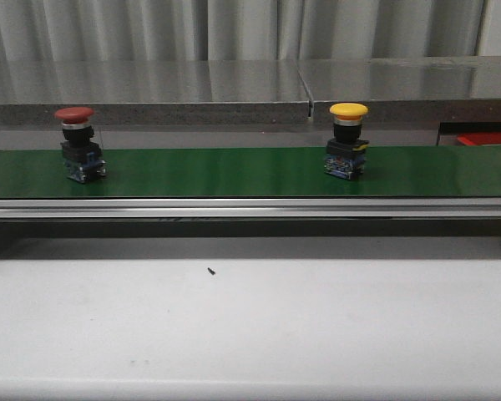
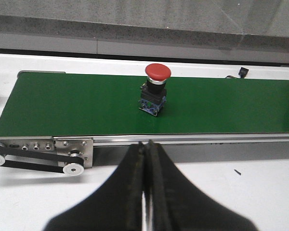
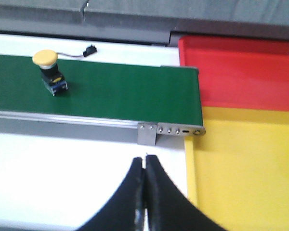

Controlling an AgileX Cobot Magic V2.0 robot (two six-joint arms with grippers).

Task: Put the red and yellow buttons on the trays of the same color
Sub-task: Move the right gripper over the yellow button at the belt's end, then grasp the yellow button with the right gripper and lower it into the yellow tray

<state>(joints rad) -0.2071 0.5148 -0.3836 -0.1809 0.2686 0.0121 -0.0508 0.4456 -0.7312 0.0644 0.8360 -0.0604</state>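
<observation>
On the green conveyor belt (image 1: 234, 171) two push buttons stand upright, well apart from each other. Red button (image 1: 81, 144) sits toward the belt's left end in the front view; yellow button (image 1: 347, 139) sits right of centre. Both rest on their blue and black bases, caps uppermost.

Left gripper (image 2: 146, 147): fingers pressed together, holding nothing. It hangs over the white table (image 1: 250, 326) on the near side of the belt; the red button (image 2: 155, 96) stands on the belt beyond the fingertips, apart from them, with the belt's aluminium rail between.

Right gripper (image 3: 145, 161): fingers likewise closed together and empty. It hangs over the table near the belt's end bracket. The yellow button (image 3: 50, 72) stands on the belt well apart from this gripper, off to one side of it. Just beside the gripper, past the belt's end, lie the yellow tray (image 3: 245, 168) and, touching it on the far side, the red tray (image 3: 241, 72). Neither tray holds a button.

Limits of observation: neither gripper appears in the front view. The trays are nearly out of that view; only a sliver of red (image 1: 487, 139) shows at the right edge. Both trays are cut off by the frame in the right wrist view. A small dark speck (image 1: 210, 270) on the table cannot be identified. A small black connector on a wire (image 3: 89, 49) lies behind the belt; its far end is hard to make out. The right wrist picture is slightly blurred
</observation>
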